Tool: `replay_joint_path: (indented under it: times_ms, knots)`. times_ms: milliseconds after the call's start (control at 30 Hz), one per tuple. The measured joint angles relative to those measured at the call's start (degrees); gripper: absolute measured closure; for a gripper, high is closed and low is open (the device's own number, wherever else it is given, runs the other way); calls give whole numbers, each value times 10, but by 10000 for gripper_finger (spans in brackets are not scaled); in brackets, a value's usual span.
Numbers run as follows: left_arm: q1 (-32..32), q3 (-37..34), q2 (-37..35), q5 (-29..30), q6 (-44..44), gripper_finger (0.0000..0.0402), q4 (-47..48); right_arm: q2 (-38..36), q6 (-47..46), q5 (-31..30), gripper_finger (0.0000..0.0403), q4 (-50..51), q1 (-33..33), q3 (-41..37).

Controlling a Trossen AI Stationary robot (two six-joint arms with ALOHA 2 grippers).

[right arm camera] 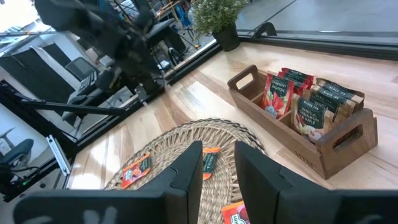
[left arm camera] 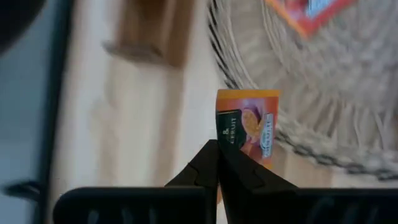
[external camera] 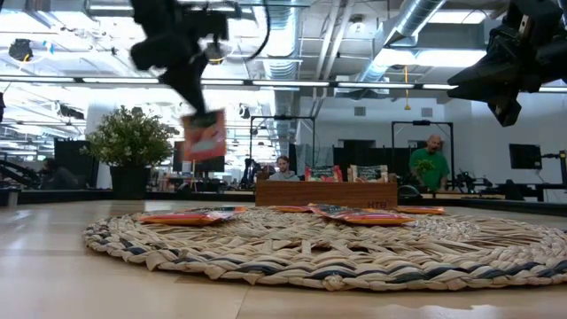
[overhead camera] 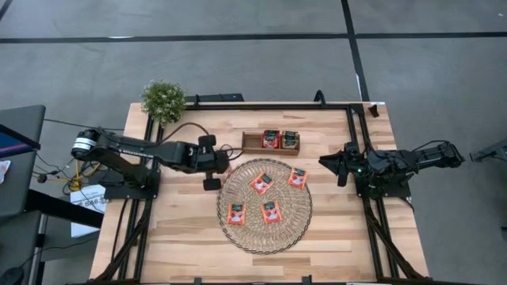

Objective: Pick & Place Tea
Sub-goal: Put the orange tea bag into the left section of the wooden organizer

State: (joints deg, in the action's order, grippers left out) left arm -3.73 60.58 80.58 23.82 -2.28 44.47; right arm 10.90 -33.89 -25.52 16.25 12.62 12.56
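Potted plant (overhead camera: 163, 100) is standing at the back left corner of the bench (overhead camera: 182, 237).

Left pincer (overhead camera: 212, 163) is hanging above the bench just beside the left rim of the round woven mat (overhead camera: 264, 237). Its fingers are clenched on 1 orange sachet (left arm camera: 247, 127); in the low view this sachet (external camera: 205, 135) is dangling in the air, clear of the mat.

4 more red-orange sachets are lying flat on the mat: 1 near the front left (overhead camera: 236, 214), 1 near the front centre (overhead camera: 271, 211), 1 near the middle (overhead camera: 261, 183), 1 toward the back right (overhead camera: 298, 177).

Wooden tray (overhead camera: 252, 143) is sitting just behind the mat, with sachets standing upright in its compartments (overhead camera: 280, 139).

Right pincer (overhead camera: 342, 168) is waiting over the right side of the bench, well apart from the mat, its fingers (right arm camera: 258, 177) parted and gripping nothing.

2 people are showing in the room behind the bench, low view.
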Motion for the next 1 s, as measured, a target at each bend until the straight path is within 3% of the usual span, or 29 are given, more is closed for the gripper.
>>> replay_joint_path:
  times_ms: [133,467,733,1000]
  knots:
    - [4,52,4,31,61,401,-17,0,0,0,317,0,0,0]
    - [66,143,59,45,183,401,-75,0,0,0,317,0,0,0]
    - [123,167,138,33,258,401,-136,0,0,0,317,0,0,0]
    - [159,173,203,7,274,401,-155,0,0,0,317,0,0,0]
